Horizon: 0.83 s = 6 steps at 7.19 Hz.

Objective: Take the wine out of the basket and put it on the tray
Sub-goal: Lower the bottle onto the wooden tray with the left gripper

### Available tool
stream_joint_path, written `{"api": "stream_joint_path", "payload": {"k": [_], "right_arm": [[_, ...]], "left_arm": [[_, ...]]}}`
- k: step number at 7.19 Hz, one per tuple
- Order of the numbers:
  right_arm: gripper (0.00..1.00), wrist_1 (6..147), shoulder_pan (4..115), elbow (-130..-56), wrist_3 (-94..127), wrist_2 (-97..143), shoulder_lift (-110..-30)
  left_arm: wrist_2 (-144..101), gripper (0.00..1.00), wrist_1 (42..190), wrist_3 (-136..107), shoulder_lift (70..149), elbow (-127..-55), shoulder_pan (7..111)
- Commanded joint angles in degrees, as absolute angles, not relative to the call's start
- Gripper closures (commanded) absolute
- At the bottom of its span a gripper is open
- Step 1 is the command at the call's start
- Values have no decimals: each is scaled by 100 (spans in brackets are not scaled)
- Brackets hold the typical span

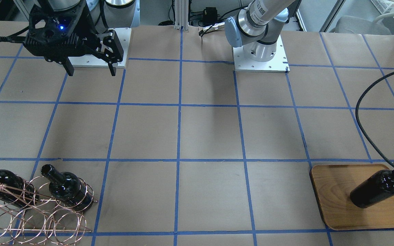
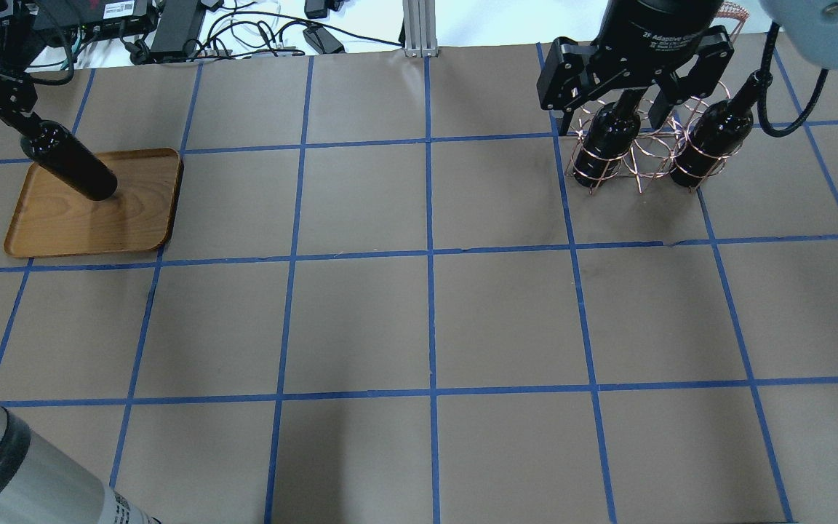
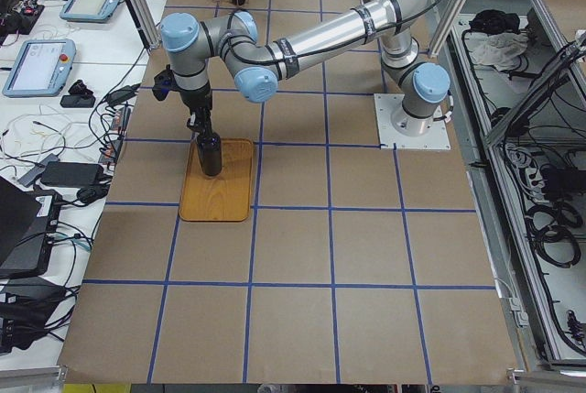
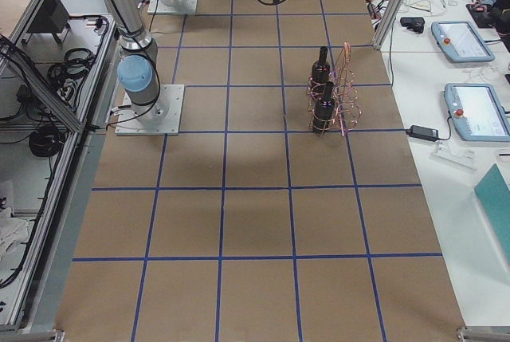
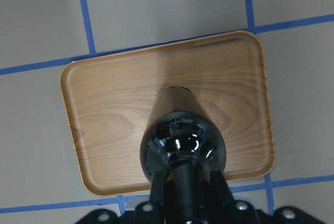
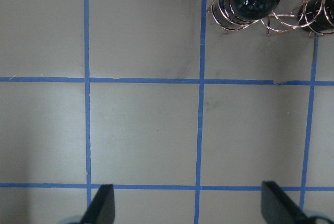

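My left gripper [image 2: 26, 122] is shut on the neck of a black wine bottle [image 2: 77, 169]. The bottle stands upright over the light wooden tray [image 2: 128, 218]; I cannot tell whether its base touches. The left wrist view shows the bottle [image 5: 182, 140] from above over the tray [image 5: 104, 104], with my left gripper [image 5: 188, 198] on its neck. My right gripper [image 2: 612, 120] is open and empty, high up on the robot's side of the copper wire basket [image 2: 644, 156]. Two more bottles [image 2: 604, 142] [image 2: 710, 142] stand in it.
Brown paper with blue tape grid lines covers the table [image 2: 426, 313]. A black cable [image 1: 364, 130] loops from the left arm above the tray. The arm bases [image 1: 260, 54] stand at the robot's edge. The basket has several vacant rings [image 1: 29, 218].
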<state>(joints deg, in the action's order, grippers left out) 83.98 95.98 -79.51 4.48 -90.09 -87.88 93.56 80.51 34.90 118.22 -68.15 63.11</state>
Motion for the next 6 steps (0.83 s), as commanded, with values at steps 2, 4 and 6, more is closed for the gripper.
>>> {"api": "stream_joint_path", "payload": {"k": [2,4,6], "right_arm": [[0,8402,9598,-7954,448,-9009,-8789],[0,8402,9598,-7954,448,-9009,-8789],[0,8394,9598,-7963,457,-9009,-8789]], "left_arm": [[9378,93,8051,3507,11856,-6855,6197],[9343,41,8042,3507,11883,-6864,6188],[9395,0,8103,3481,11674,-6952,6187]]}}
